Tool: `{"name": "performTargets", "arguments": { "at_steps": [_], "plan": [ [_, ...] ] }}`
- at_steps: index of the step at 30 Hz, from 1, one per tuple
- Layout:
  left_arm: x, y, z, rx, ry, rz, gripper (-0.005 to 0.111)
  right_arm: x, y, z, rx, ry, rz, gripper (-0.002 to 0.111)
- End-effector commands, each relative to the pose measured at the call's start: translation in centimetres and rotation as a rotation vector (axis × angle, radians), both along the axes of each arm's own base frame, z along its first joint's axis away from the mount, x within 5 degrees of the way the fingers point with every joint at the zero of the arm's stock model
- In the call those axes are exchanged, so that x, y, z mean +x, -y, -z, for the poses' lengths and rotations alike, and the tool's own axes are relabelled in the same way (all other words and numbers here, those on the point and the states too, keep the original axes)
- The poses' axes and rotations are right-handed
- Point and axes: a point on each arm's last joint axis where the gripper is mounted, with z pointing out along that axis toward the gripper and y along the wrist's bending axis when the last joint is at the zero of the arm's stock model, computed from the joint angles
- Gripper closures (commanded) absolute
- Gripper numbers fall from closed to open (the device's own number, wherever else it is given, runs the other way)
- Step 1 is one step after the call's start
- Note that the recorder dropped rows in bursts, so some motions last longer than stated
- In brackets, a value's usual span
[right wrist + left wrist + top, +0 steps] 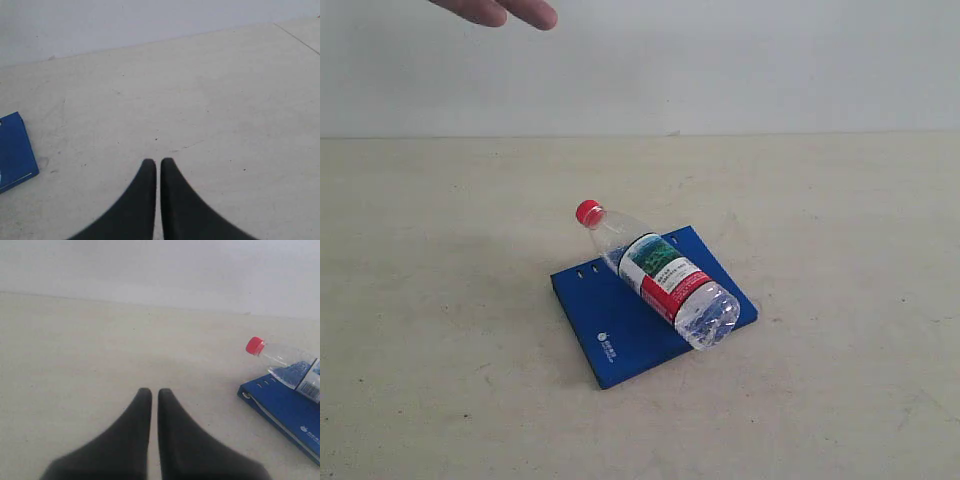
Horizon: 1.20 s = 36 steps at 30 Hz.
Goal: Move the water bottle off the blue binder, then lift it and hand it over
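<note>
The water bottle (655, 275) lies on its side across the blue binder (590, 310), red cap overhanging the slotted edge; I judge it must come off first; my left gripper (155, 394) and right gripper (158, 164) are both pressed together, empty, over bare surface (430, 360), well apart from it; a hand (500, 10) hovers beyond, likely for the handover.

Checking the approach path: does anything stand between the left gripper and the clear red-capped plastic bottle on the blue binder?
Nothing visible does. Only bare beige table lies between the shut left gripper and the clear red-capped plastic water bottle lying on the flat blue binder.
</note>
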Motion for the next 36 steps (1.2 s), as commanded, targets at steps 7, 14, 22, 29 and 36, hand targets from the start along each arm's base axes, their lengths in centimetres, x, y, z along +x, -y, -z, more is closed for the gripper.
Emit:
{"name": "performTargets", "arguments": {
  "at_steps": [7,14,22,29,36],
  "plan": [
    [0.0,0.0,0.0,0.009,0.01,0.005,0.102,0.2,-0.1,-1.0,-0.014,0.108,-0.013,0.108],
    [0.0,0.0,0.0,0.009,0.01,0.005,0.102,0.4,-0.4,-2.2,0.322,0.25,0.008,0.108],
    [0.0,0.0,0.0,0.009,0.01,0.005,0.102,0.4,-0.6,-2.6,0.805,0.285,0.057,0.108],
    [0.0,0.0,0.0,0.009,0.01,0.005,0.102,0.4,-0.5,-2.9,0.815,0.32,0.055,0.108],
    [0.0,0.0,0.0,0.009,0.01,0.005,0.102,0.1,0.2,-4.9,0.735,0.565,0.039,0.108]
  ]
}}
